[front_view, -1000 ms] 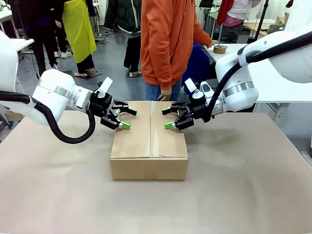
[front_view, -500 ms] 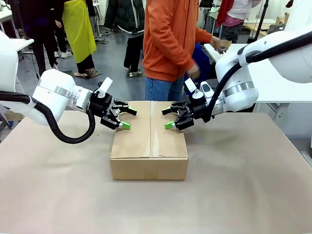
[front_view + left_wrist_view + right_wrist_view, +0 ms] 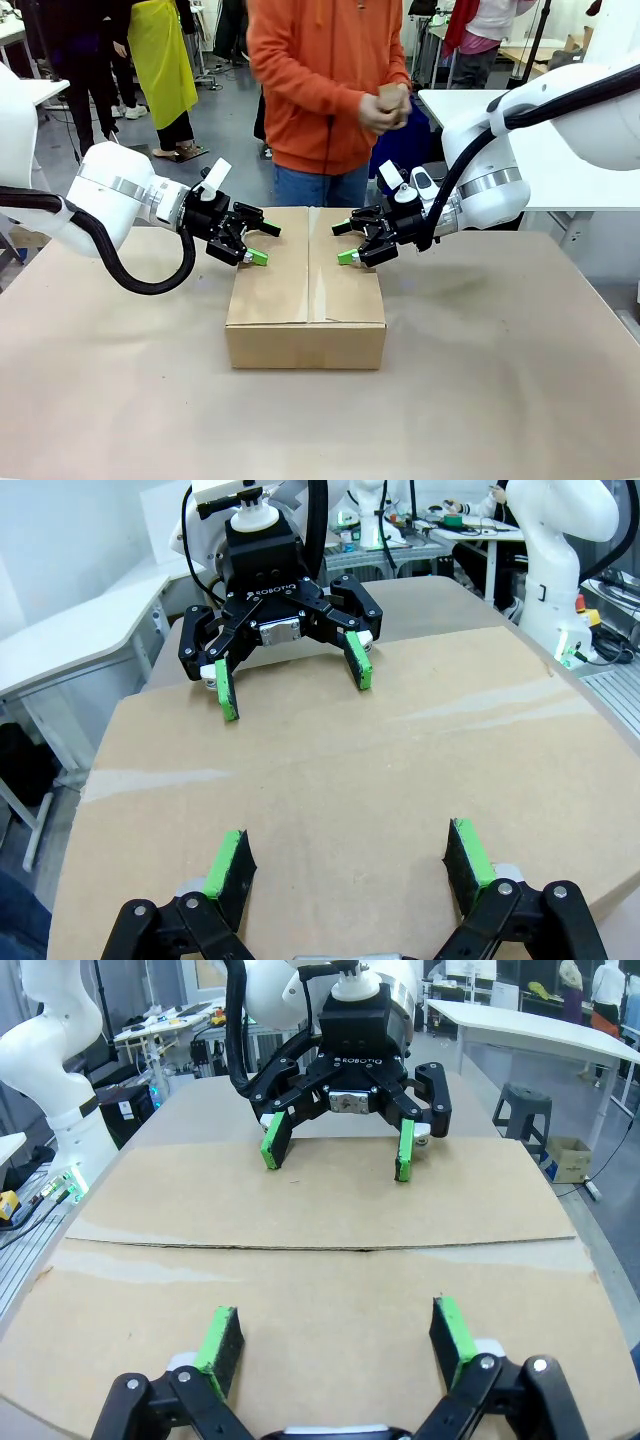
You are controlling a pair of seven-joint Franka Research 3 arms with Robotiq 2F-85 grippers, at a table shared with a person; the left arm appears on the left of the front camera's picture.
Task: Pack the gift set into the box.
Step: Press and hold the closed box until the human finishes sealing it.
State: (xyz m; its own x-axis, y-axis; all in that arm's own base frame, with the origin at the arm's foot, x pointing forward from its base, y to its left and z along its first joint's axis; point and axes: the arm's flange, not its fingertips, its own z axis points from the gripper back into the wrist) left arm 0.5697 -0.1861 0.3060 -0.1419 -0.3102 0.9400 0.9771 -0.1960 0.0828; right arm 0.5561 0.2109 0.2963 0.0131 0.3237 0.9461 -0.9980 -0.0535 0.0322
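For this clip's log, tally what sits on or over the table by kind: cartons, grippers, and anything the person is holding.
Brown corrugated cardboard carton, flaps closed, no tape along the seam: 1
Black two-finger grippers with green pads, open over the carton: 2 (left gripper, right gripper)
Small brownish object in the person's hands, too small to identify: 1
Total: 4

- One box [image 3: 306, 290], flaps closed, no tape strip along its top seam.
- Two end effectors of mine: left end effector [image 3: 256, 241], right end effector [image 3: 346, 241], each with two green pads spread apart.
- One counter [image 3: 500, 380].
- One person [image 3: 330, 90] across from me, two hands together on one small brown object [image 3: 388, 100].
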